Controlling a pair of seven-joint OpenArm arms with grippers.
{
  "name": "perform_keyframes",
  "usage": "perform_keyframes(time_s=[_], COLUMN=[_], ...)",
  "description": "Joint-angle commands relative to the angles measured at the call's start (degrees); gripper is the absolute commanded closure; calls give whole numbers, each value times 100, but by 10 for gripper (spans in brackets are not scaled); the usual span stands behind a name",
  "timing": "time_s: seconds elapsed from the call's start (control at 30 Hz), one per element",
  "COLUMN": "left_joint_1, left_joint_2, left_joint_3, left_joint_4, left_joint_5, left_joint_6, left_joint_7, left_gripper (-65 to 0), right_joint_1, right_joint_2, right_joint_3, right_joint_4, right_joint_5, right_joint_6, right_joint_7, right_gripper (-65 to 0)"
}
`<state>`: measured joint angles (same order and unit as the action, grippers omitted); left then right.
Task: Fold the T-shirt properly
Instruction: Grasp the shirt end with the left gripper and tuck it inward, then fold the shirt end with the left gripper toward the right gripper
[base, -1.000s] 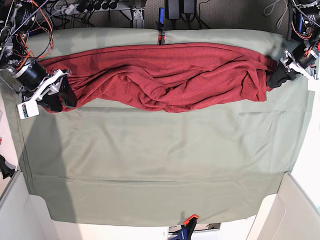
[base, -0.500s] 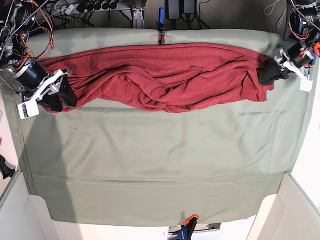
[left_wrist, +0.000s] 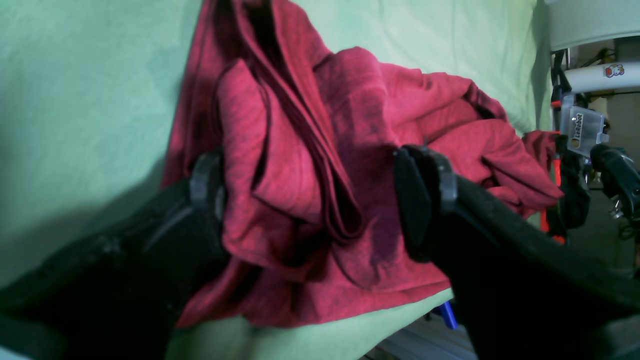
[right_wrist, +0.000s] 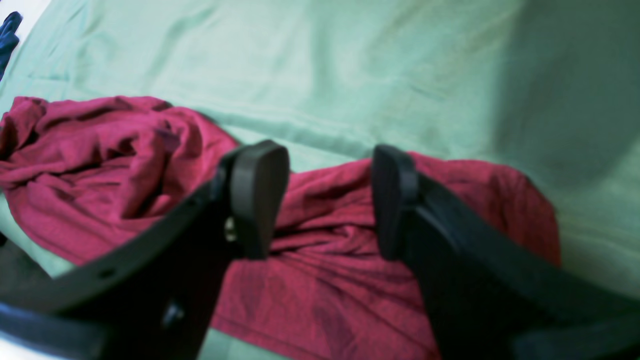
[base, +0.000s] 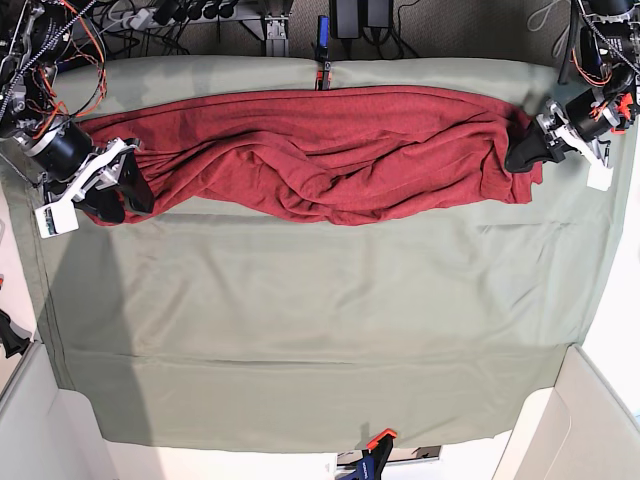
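Red knit T-shirt (base: 320, 150) lies bunched along the far edge of the green cloth (base: 320, 320). Left gripper (left_wrist: 310, 200) gapes wide astride its end folds, holding nothing — right gripper (right_wrist: 325, 200), half-open, hovers empty over the opposite end. Closing now risks pinching several layers — the fold would drag crooked.

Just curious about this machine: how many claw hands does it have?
2: the right gripper at one end of the T-shirt, the left gripper at the other. None seem hidden.

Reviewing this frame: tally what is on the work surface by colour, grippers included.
Dark red: 1, the T-shirt
Pale green: 1, the table cloth
Black: 2, the left gripper and the right gripper
Total: 4
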<state>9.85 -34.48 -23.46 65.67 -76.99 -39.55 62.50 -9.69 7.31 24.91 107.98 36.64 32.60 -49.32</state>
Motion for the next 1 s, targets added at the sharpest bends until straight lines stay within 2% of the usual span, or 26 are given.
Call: perform_keyframes(time_s=[0.0,0.2,0.3,0.33,0.37,0.47,0.53,0.73,0.97], left_joint_1=[-17,-17,-15,-15,-15,-15,-15,-33,-46], left_joint_2=[-92,-85,-66,-61,-59,-44,-44,-46,-74], left_joint_3=[90,531,546,546,546,546,546,431,-831], left_joint_4=[66,66,66,66,66,70,70,76,114], left_joint_5=[20,481,831,955,1047,1176,1185,1668,1641], left_joint_6=[-45,-45,-45,-45,-45,-45,-45,-45,-45], left_joint_7=[50,26,-199,-278,-365,-520,-625,-1134,-1132], left_gripper=[-473,-472,-458,-422,-359,-115,0,0,0], right_joint_1=[46,46,46,46,46,46,46,46,46], right_joint_2=[57,57,57,57,57,57,57,57,59], right_joint_3=[20,20,20,20,20,20,20,20,20], right_joint_4=[107,107,107,107,107,107,107,107,107], right_joint_5=[131,131,131,129,131,131,131,129,109], right_joint_6=[15,15,15,15,15,15,15,15,15], right_joint_7=[131,131,131,131,131,133,136,155,155], right_gripper=[-308,-308,-308,-308,-308,-308,-308,-308,-308])
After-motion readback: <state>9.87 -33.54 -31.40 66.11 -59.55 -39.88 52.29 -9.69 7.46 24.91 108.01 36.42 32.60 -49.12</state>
